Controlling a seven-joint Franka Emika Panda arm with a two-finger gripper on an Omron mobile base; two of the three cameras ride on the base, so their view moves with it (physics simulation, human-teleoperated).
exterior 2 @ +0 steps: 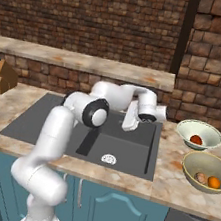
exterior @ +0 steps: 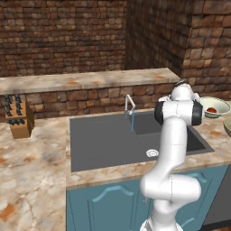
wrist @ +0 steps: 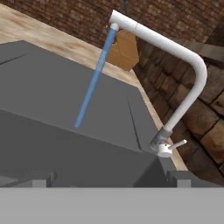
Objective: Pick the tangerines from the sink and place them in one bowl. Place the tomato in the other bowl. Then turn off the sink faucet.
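Brick-walled kitchen: beside the sink (exterior: 108, 144), our gripper (exterior 2: 130, 123) (jaws wide, empty) faces the still-running sink faucet (wrist: 175, 61), whose short handle (wrist: 175, 145) juts sideways from its base.

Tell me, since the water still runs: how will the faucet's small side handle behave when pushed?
The side handle on the sink faucet is a thin short stub, so it probably swings lightly. It looks smooth, so a push may slip off. The faucet's base seems fixed, unlikely to tip.

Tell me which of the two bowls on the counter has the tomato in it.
The pale cream bowl, the one farther back by the brick wall, holds the red tomato. The olive-tan bowl nearer the counter's front holds the two tangerines.
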